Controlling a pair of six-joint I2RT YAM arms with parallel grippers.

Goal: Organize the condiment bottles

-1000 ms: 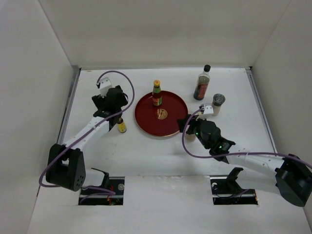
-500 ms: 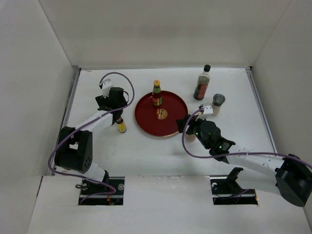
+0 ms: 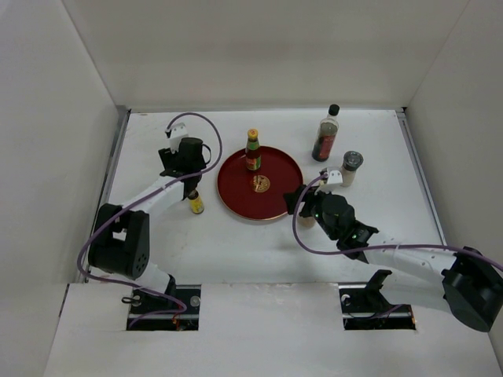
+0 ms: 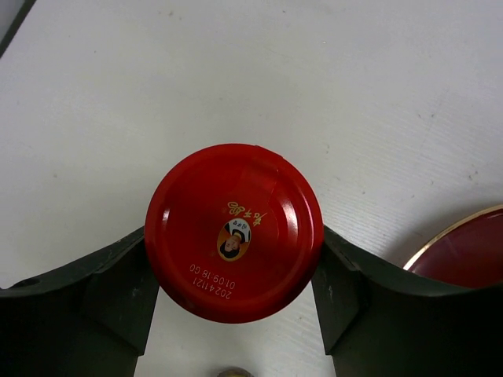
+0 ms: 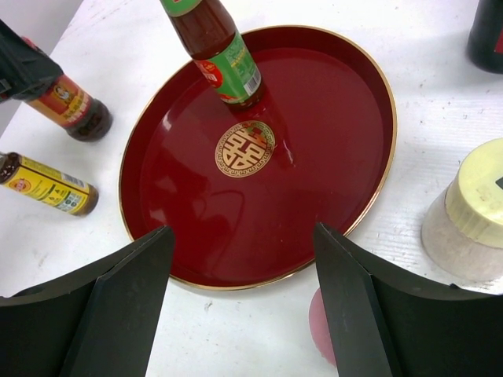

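Observation:
My left gripper [image 4: 234, 236] is closed, its fingers [image 4: 118, 298] on both sides of the red lid of a red-lidded jar [image 4: 234, 232] standing on the table left of the tray; the jar's body shows in the right wrist view [image 5: 69, 104]. My left gripper [image 3: 182, 171] hides the jar from above. The green-labelled bottle [image 3: 253, 151] stands on the round red tray [image 3: 275, 206]. My right gripper [image 5: 242, 228] is open and empty above the tray's near rim [image 5: 259, 281]. A pink-topped shaker [image 5: 324, 330] sits partly under its right finger.
A small yellow-labelled bottle [image 3: 195, 203] stands left of the tray. The tall dark-sauce bottle [image 3: 326, 133] and a grey-topped shaker [image 3: 351, 166] stand at the back right. A pale-topped shaker [image 5: 471, 212] is right of the tray. White walls enclose the table.
My left arm has stretched forward and its gripper has shifted a little down and to the right. The right arm and the bottles have not moved.

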